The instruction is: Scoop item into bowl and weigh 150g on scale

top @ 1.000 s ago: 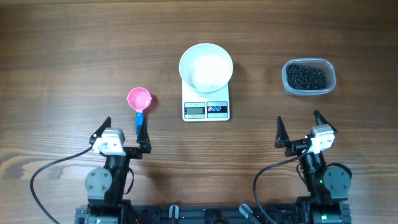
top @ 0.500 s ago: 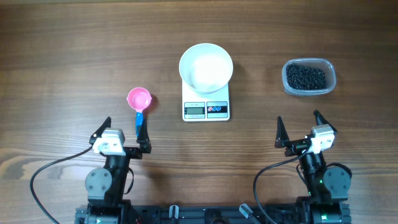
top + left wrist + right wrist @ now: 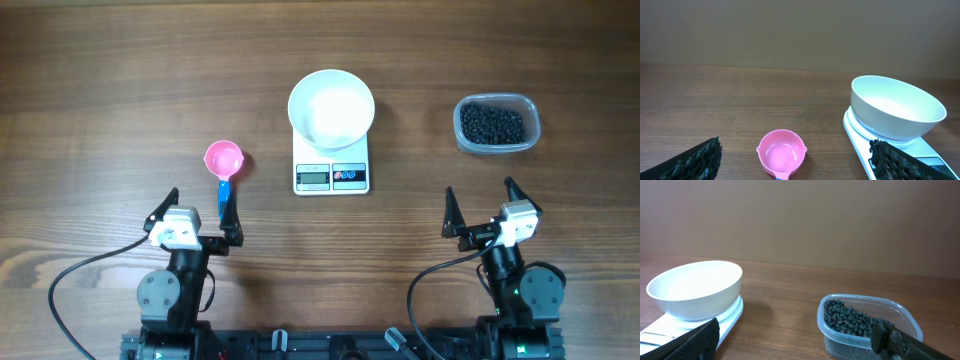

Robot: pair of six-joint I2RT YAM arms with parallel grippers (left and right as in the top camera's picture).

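An empty white bowl (image 3: 331, 108) (image 3: 896, 107) (image 3: 695, 289) stands on the small white scale (image 3: 332, 176) (image 3: 860, 137) (image 3: 732, 315) at the table's middle. Black round pellets (image 3: 492, 123) (image 3: 850, 318) fill a clear plastic tub (image 3: 497, 124) (image 3: 905, 317) at the right. A pink scoop (image 3: 224, 160) (image 3: 782, 152) with a blue handle lies to the left of the scale. My left gripper (image 3: 198, 209) (image 3: 795, 160) is open and empty just in front of the scoop. Open and empty too, my right gripper (image 3: 480, 208) (image 3: 795, 340) hangs near the front edge, well short of the tub.
Both arm bases sit at the table's front edge, with black cables (image 3: 70, 290) looping on the wood. A bare brown wall shows behind the table in the wrist views.
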